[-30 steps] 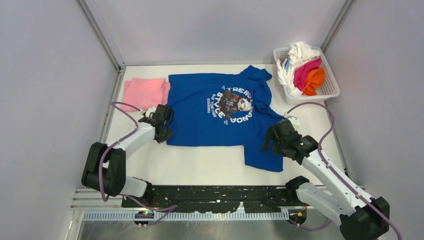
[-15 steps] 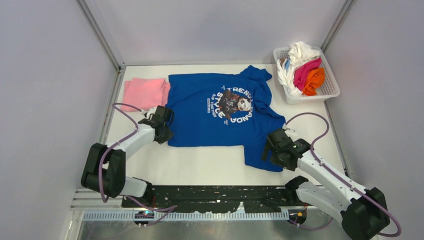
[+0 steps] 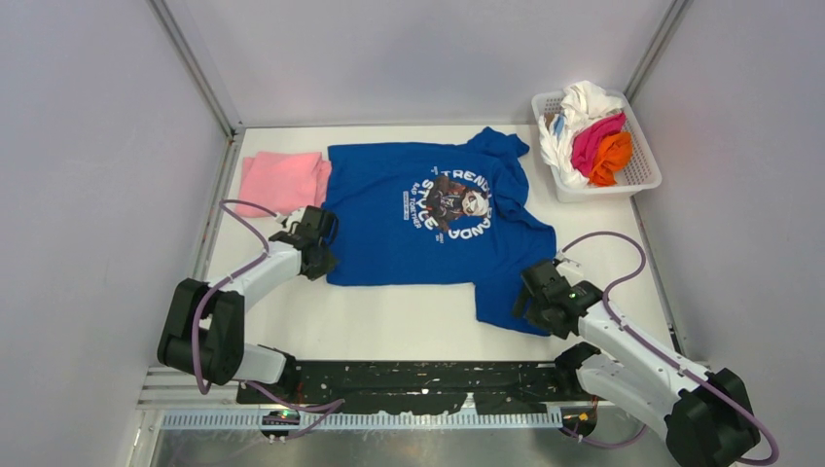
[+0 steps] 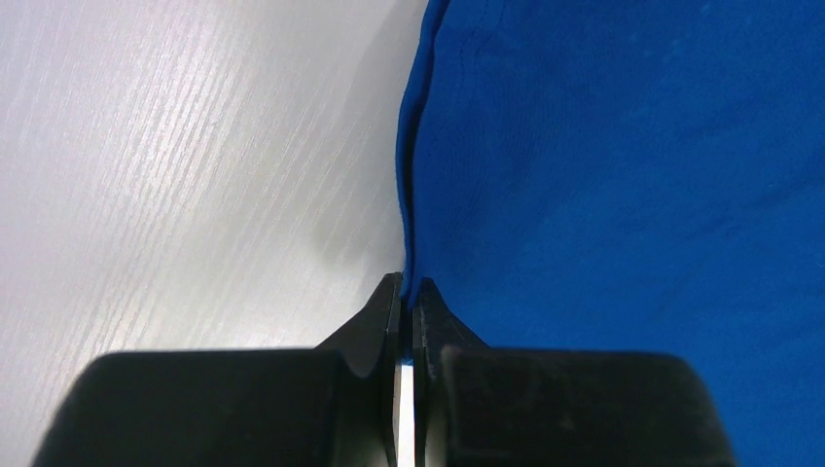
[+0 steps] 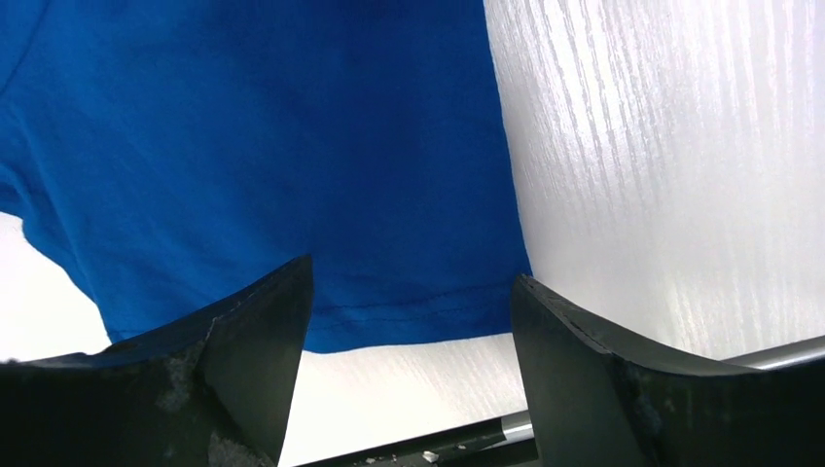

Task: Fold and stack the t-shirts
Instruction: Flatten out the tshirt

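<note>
left gripper (image 4: 409,295) pressed together, pinching tee (image 4: 623,175) edge at its tips | right gripper (image 5: 411,280) spread, tee hem between its fingers, bare table (image 5: 642,146) to its right

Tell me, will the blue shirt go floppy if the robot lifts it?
Probably floppy: the blue shirt is thin cloth, its edge curving where the left gripper pinches it. Likely light, lying so flat. Pushed, it would probably bunch.

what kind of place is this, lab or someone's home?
Most likely a lab test cell: a white table boxed in by plain grey panels, with a staged blue t-shirt and a white mesh basket.
</note>
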You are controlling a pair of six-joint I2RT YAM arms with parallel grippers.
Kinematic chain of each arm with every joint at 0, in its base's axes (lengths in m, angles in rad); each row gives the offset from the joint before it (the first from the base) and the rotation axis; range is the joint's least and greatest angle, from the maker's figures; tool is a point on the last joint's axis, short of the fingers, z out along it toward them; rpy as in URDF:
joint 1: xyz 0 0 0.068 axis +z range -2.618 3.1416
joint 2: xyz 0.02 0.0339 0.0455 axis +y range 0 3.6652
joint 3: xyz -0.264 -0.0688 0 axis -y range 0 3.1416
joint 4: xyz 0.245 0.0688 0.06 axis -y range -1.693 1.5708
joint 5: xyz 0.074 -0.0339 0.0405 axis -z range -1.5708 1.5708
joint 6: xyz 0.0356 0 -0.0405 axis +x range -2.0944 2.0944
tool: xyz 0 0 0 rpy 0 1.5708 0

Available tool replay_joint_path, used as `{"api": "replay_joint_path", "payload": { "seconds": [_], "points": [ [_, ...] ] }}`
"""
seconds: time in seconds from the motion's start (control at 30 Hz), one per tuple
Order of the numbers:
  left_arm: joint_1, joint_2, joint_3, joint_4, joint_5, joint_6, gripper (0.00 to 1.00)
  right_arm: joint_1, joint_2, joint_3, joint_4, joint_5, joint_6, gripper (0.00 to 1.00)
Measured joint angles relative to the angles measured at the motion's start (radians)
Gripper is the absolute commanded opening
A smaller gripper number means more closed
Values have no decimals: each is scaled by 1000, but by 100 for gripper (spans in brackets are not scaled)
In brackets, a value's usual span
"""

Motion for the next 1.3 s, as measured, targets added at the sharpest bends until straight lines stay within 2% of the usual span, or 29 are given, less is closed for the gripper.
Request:
{"api": "replay_joint_path", "payload": {
  "seconds": [0.2,0.43,0.53,0.63,0.7,0.77,0.8,0.87,1.1,1.3],
  "points": [
    [0,0,0,0,-2,1,0,-22,-2,-18,41,2,4,71],
    [0,0,0,-2,-3,2,0,-25,-2,-21,60,-24,-14,54],
    [0,0,0,-2,-3,2,0,-25,-2,-22,69,-35,-23,51],
    [0,0,0,-2,-3,2,0,-25,8,-22,79,-40,-30,44],
    [0,0,0,-2,-3,2,0,-25,19,-20,85,-39,-39,35],
    [0,0,0,-2,-3,2,0,-25,32,-16,93,-38,-50,22],
    [0,-1,0,-3,-4,2,0,-25,38,-15,99,-36,-55,12],
    [0,-5,0,-3,-5,3,0,-25,45,-15,116,-35,-66,6],
    [-6,-98,2,-4,0,43,0,-25,-10,14,143,39,-88,5],
    [-18,-317,74,-20,23,89,0,-25,-135,233,169,182,-142,5]
  ]
}}
